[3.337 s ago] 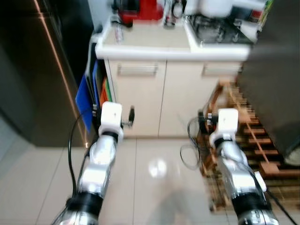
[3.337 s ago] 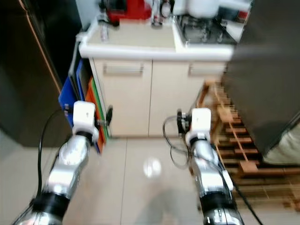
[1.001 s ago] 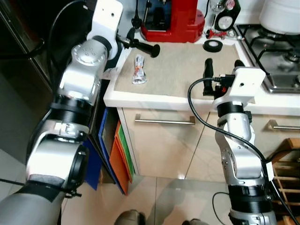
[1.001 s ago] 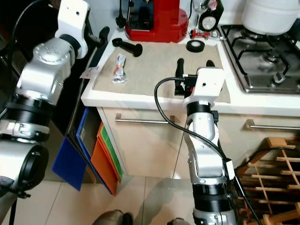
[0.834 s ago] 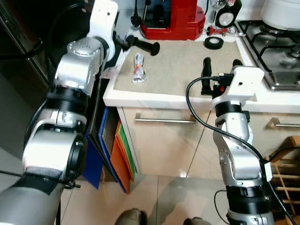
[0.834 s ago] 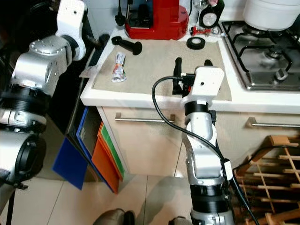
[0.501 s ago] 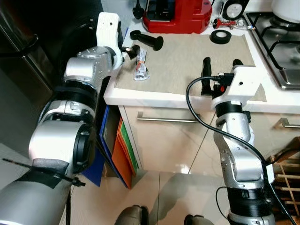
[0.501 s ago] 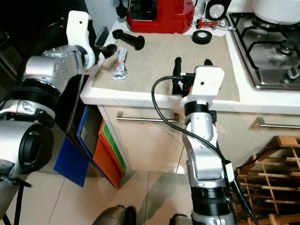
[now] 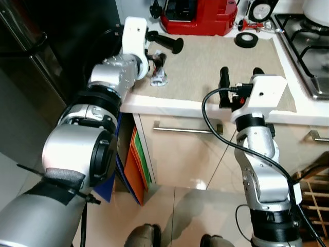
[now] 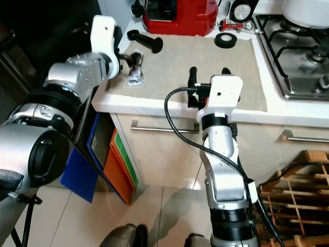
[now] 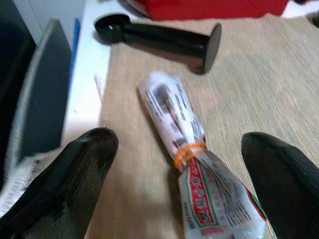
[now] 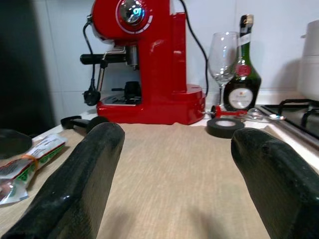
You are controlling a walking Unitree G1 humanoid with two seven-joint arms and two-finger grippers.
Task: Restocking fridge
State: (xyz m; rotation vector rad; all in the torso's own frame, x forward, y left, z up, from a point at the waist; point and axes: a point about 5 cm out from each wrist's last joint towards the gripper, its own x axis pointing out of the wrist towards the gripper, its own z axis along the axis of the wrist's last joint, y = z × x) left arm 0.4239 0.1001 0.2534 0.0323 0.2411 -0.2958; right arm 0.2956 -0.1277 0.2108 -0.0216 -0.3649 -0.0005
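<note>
A clear plastic packet (image 11: 183,144) with red and green print and an orange rubber band lies on the beige mat (image 9: 216,67) on the counter. My left gripper (image 11: 178,140) is open just over it, one black finger (image 11: 75,184) on each side, not closed on it. From the head, the left gripper (image 10: 130,56) sits at the packet's (image 10: 135,74) far end. My right gripper (image 9: 240,77) is open with nothing in it, hovering above the mat near the counter's front edge.
A black portafilter handle (image 9: 165,42) lies just beyond the packet, before a red coffee machine (image 9: 200,15). A tape roll (image 9: 247,39), wine glass (image 12: 223,55) and bottle (image 12: 242,69) stand farther back. Gas hob (image 9: 308,31) at right. Dark fridge (image 9: 36,67) at left; coloured boards (image 9: 134,164) beside the cabinet.
My left gripper has risen and moved across to straddle the packet. The right gripper has also risen over the mat. The camera has shifted slightly.
</note>
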